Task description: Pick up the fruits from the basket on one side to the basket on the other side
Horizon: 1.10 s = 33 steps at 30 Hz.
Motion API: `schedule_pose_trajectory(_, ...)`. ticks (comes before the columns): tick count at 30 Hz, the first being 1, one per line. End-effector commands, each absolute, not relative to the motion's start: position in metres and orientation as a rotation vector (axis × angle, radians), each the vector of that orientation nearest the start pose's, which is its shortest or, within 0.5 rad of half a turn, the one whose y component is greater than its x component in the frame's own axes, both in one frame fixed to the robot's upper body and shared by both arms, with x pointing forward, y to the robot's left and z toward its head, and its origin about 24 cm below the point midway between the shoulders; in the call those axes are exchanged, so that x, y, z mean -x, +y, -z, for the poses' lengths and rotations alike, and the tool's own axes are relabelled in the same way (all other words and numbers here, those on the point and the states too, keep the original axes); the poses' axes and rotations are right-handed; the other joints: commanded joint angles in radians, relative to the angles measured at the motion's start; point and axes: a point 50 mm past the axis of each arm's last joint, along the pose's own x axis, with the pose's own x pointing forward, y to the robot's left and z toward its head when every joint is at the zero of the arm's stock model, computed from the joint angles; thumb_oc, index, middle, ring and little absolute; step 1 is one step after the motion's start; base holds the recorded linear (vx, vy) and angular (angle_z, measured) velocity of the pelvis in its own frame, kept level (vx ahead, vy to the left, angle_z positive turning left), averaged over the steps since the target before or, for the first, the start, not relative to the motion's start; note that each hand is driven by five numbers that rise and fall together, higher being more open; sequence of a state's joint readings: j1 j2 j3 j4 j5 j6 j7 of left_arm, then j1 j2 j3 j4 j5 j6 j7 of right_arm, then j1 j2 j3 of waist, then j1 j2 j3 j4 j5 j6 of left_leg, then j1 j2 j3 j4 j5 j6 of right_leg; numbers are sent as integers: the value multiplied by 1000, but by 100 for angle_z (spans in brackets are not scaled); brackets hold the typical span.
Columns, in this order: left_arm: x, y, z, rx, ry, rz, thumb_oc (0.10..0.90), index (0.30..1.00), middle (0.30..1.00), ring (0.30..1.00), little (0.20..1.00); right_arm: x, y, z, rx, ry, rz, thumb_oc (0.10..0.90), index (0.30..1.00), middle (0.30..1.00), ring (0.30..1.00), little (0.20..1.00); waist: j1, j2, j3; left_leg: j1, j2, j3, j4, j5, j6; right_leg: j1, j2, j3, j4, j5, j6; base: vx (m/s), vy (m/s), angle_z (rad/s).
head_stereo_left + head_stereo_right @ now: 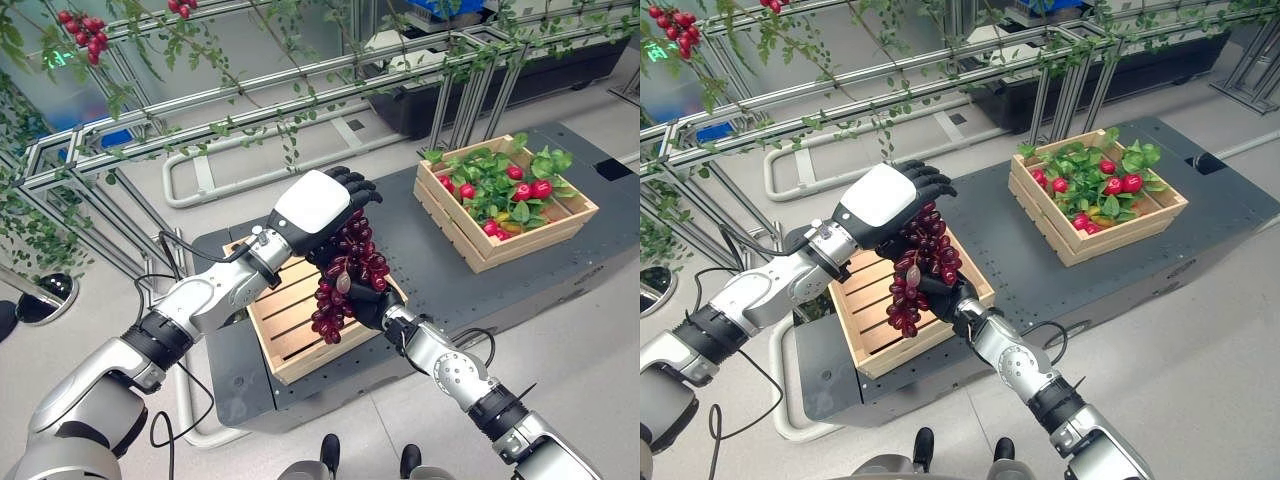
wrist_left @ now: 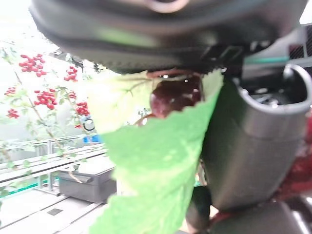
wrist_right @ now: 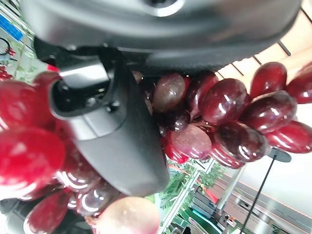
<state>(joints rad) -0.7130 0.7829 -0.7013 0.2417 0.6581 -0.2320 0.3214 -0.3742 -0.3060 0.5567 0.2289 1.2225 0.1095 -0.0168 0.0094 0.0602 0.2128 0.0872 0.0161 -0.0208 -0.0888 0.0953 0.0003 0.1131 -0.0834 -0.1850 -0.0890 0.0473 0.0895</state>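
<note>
A bunch of dark red grapes [image 1: 350,262] hangs above the slatted wooden crate [image 1: 290,330] at the near left. My left hand [image 1: 310,205], with its white back cover up, has its fingers opened, nearly straight, over the top of the bunch. My right hand [image 1: 372,305] comes up from below and grips the lower side of the bunch. In the right wrist view its thumb [image 3: 117,136] presses into the grapes [image 3: 229,117]. The left wrist view has a green leaf [image 2: 151,161] and one grape [image 2: 175,95] against the hand. The far crate [image 1: 500,250] holds leaves and red fruits [image 1: 530,187].
Both crates stand on a dark platform [image 1: 420,270]. A metal trellis [image 1: 250,110] with vines and red berries [image 1: 85,30] runs behind and to the left. A black planter [image 1: 480,95] sits at the back right.
</note>
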Motion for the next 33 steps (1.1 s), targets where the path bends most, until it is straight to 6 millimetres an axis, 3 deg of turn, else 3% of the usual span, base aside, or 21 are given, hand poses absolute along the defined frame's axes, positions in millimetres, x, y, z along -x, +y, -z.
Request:
schedule_pose_trajectory(1,-347,222,-148,-1663,-521,65,800,900,900,900,900,-306,-107,-105,-852,-59,-488,400,300,300,300,300,-4,-27,-145,47,-9,61,2,-117,-4,31,-37,11,2,-29,-9,-75,-24,-9)
schedule_pose_trajectory(13,-340,259,-169,-1674,-549,-127,800,900,900,900,900,-300,-160,-91,-828,-109,-324,400,300,300,300,300,-47,-35,-172,48,-4,95,2,-125,-1,24,-25,47,2,-26,-8,-30,-7,-10)
schedule_pose_trajectory(26,-331,280,-177,-1730,-518,-233,800,900,900,900,900,-294,-185,-83,-820,-136,-237,400,300,300,300,300,-65,-37,-179,52,4,117,2,-131,1,17,-17,75,2,-26,-7,-12,-13,-12)
schedule_pose_trajectory(33,-325,303,-180,-1713,-445,-382,800,900,900,900,900,-287,-194,-79,-813,-146,-209,400,300,300,300,300,-74,-38,-181,50,6,123,2,-130,2,13,-13,82,2,-26,-8,-7,-11,-6)
